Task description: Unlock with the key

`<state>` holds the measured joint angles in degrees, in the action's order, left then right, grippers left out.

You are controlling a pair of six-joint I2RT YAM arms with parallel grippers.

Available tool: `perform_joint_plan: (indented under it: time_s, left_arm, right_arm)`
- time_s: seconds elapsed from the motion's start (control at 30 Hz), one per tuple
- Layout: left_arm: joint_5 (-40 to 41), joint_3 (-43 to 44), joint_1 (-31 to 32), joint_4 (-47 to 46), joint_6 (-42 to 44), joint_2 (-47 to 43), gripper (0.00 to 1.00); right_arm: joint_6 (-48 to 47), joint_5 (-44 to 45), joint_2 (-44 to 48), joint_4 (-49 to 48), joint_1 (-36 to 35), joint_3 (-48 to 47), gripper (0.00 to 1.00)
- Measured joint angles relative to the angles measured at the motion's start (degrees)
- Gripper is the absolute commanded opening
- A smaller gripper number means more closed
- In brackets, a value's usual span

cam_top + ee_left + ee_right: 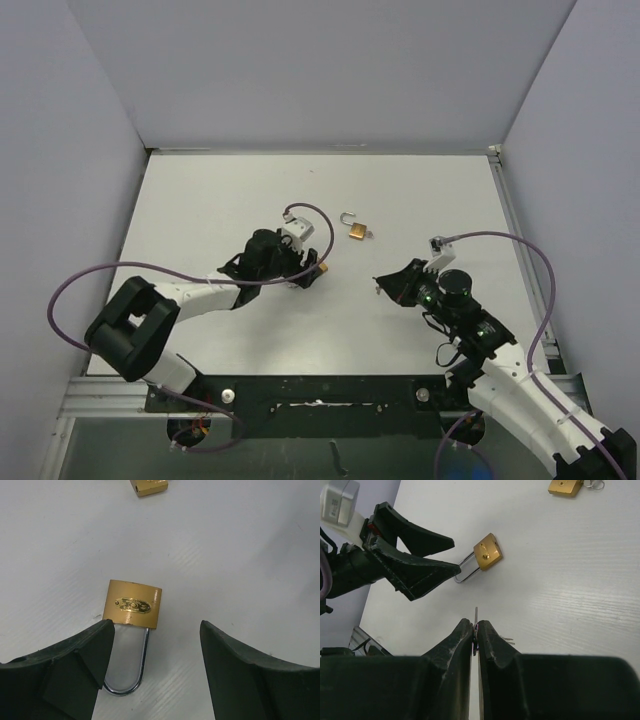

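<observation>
The white table (200,200) carries everything near its middle. The left arm (190,292) reaches in from the near left corner and the right arm (500,350) from the near right corner, so the two wrists face each other across a strip of bare surface. The left gripper (155,630) has its fingers spread wide and holds nothing; they stand either side of a brass padlock (132,605) lying flat on the table. Whether either finger touches it I cannot tell. The lock's long axis runs along the gripper's own line of reach: the steel shackle (145,655) points back toward the left wrist and the brass body points away, so the fingers would close across its narrow width. The left arm is plainly the nearer one. The right gripper (475,625) is pinched tight on a key (476,614), with only a thin blade showing past the fingertips. From there the padlock lies ahead, apart from the blade, its body end turned toward the key. A second padlock (356,232) with keys beside it sits farther toward the far edge, clear of both grippers. The next step is probably to clamp the lock before the key goes in
</observation>
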<state>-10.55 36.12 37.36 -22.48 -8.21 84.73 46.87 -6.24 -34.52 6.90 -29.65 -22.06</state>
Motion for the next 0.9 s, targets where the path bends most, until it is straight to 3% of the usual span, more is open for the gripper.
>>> perform_joint_plan:
  time_s: [0.37, 0.9]
  left_arm:
    - [3.67, 5.18, -0.02, 7.13, 3.54, 6.62, 0.68]
    - [6.43, 8.28, -0.02, 9.03, 7.80, 12.96, 0.69]
  right_arm:
    - [0.00, -0.04, 0.85, 0.79, 0.00, 0.00, 0.00]
    - [0.04, -0.87, 0.46, 0.46, 0.00, 0.00, 0.00]
